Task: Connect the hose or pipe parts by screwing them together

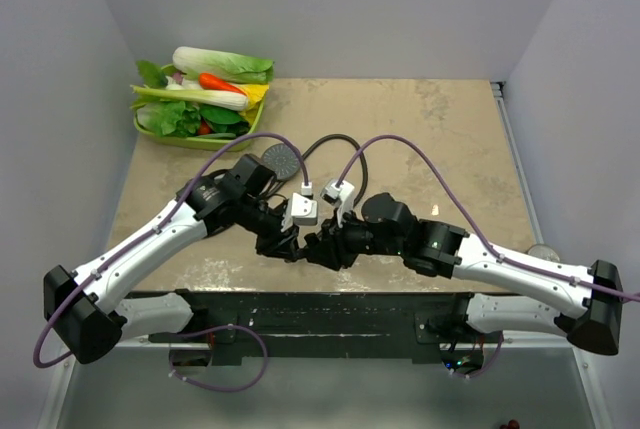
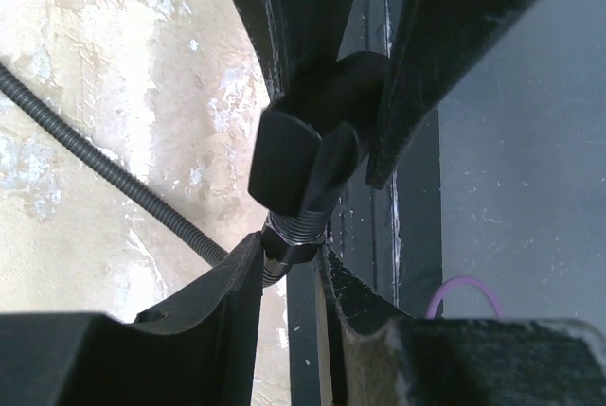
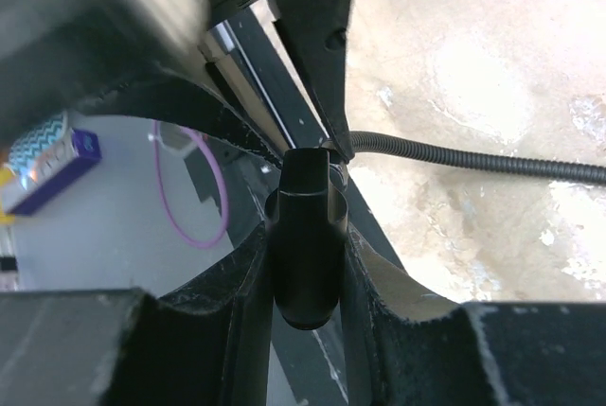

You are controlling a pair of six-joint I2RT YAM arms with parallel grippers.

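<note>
It looks like a robotics lab test cell: plain white walls [image 1: 330, 9] box in a beige stone-patterned table [image 1: 450, 109], a left arm [image 1: 150, 244] and a right arm [image 1: 520, 269] trailing purple cables [image 1: 400, 139] are bolted at its near edge, and a green tray of toy vegetables [image 1: 141, 127] sits at its far left corner.

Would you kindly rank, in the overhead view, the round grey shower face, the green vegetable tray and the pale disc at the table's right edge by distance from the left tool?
1. Round grey shower face, just beyond the left tool.
2. Green vegetable tray, far left corner.
3. Pale disc, right edge.
</note>
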